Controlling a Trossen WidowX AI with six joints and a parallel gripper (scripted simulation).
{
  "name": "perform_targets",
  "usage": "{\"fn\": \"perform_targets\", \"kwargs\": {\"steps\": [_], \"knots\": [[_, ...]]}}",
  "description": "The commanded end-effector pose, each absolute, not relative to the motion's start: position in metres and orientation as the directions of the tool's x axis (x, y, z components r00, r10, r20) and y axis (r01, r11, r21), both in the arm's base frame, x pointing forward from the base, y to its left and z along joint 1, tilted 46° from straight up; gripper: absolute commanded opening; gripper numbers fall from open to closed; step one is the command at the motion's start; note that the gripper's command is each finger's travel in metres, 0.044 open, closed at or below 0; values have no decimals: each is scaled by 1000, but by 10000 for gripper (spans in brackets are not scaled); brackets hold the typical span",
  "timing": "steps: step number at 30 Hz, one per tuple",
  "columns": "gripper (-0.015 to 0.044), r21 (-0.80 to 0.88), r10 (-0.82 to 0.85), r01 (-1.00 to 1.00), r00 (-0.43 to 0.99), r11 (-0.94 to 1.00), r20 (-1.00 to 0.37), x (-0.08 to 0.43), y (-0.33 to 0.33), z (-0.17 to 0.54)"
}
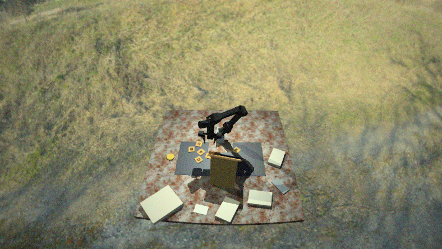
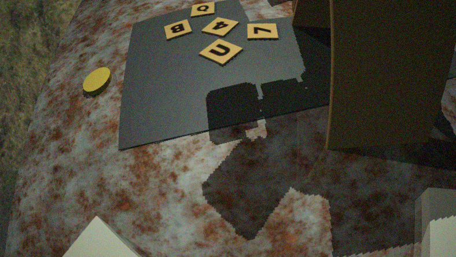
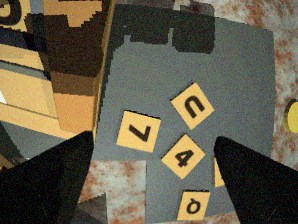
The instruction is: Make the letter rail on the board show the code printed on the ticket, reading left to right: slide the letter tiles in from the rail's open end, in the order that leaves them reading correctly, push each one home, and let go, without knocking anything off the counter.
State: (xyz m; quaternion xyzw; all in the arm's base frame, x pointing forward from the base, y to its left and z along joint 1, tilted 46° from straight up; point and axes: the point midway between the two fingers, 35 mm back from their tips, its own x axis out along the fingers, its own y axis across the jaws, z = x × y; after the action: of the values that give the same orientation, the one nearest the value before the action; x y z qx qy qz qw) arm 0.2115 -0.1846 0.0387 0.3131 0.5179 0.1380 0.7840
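My gripper (image 1: 209,142) (image 3: 156,141) is open and empty, above the loose tiles. Below it lie the U tile (image 1: 198,159) (image 2: 220,51) (image 3: 192,106), 4 tile (image 1: 201,151) (image 2: 220,26) (image 3: 183,156), 7 tile (image 2: 262,31) (image 3: 138,131) and Q tile (image 1: 199,143) (image 2: 202,8) (image 3: 193,205). The B tile (image 1: 191,149) (image 2: 177,29) is partly behind the right finger in the wrist view. Another tile (image 1: 236,149) lies right of the board. The raised board (image 1: 224,171) (image 2: 382,79) shows its back to the top and exterior views. Its rail holds a partly visible tile (image 3: 10,12). The ticket's print is out of view.
A grey mat (image 1: 182,166) (image 2: 143,121) (image 3: 240,65) lies under the loose tiles. A yellow disc (image 1: 170,156) (image 2: 96,80) (image 3: 293,116) lies left of it in the top and exterior views. Several cream blocks, including a large block (image 1: 161,204), stand near the counter's front and right edges.
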Motion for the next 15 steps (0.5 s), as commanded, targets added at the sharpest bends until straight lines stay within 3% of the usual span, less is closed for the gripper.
{"fn": "perform_targets", "kwargs": {"steps": [1, 8, 15], "knots": [[340, 674, 592, 324, 323, 664, -738, 203, -183, -17], [340, 554, 682, 695, 126, 457, -721, 170, -158, -116], [340, 530, 690, 726, 106, 438, -716, 164, -153, -125]]}}
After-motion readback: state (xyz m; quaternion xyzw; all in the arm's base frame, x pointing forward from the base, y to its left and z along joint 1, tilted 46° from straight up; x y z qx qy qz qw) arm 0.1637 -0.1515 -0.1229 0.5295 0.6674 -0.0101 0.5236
